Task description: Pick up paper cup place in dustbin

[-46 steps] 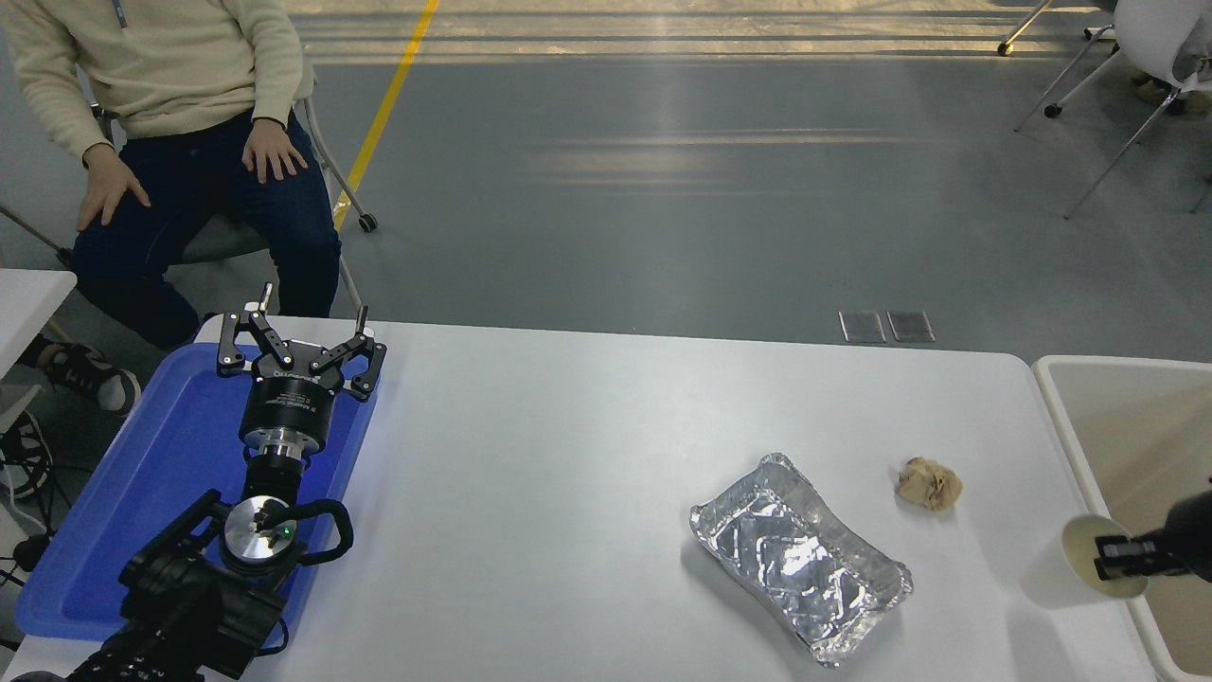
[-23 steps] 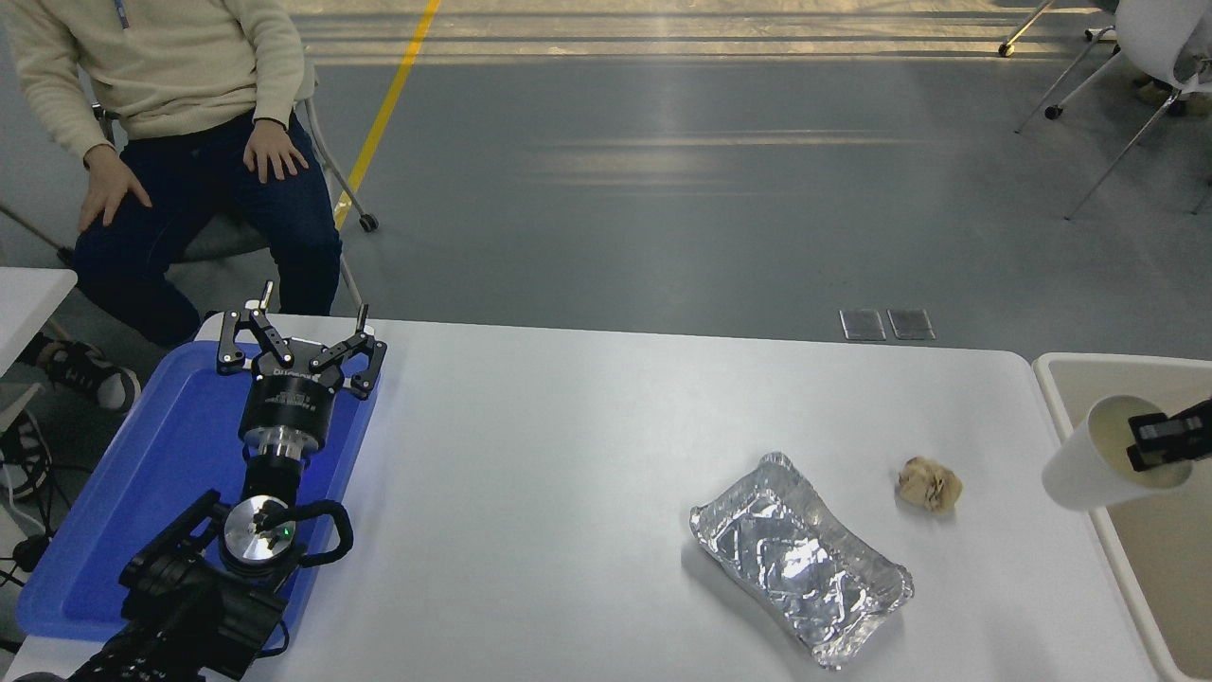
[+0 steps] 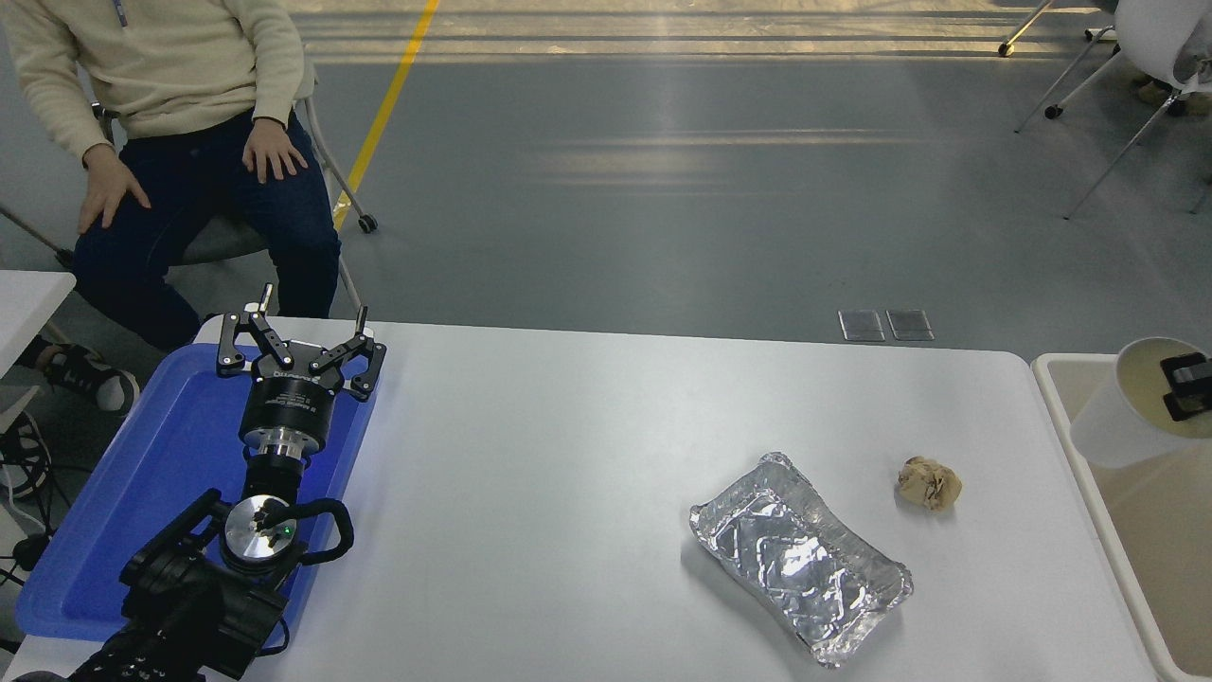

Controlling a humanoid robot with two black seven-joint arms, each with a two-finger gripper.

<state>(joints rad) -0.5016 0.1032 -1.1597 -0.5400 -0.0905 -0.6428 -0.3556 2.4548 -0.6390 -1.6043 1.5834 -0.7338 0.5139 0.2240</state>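
Scene: a white table seen from above, with the dustbin, a cream-beige plastic bin, set against its right end.
What changed: over the last second the paper cup has risen from low at the table's right edge and travelled up and over the dustbin's near rim.
Paper cup: white, tilted, its cream inside facing the camera; it hangs in the air above the dustbin's top left corner, partly over the rim, not resting on anything.
Right gripper: only its black tip shows at the picture's right edge, clamped onto the cup's rim with one finger inside the mouth.
Meaning for the task: the pick-up looks done and the carry nearly finished; judging from this position, letting go would likely drop the cup inside the dustbin.
Risk: the cup sits close to the rim, so a release here might clip the edge.
Dustbin contents: the visible part of its inside looks bare; much of it is cut off by the frame.
Blue tray: far left of the dustbin, at the table's other end; no loose item seen in it.
Left gripper: parked over the blue tray, fingers spread apart, grasping nothing.
Foil tray: crinkled silver, left of the dustbin, nothing in it.
Paper ball: crumpled tan, on the table between the foil tray and the dustbin.
Person: seated beyond the table's far left corner, hands on knees.
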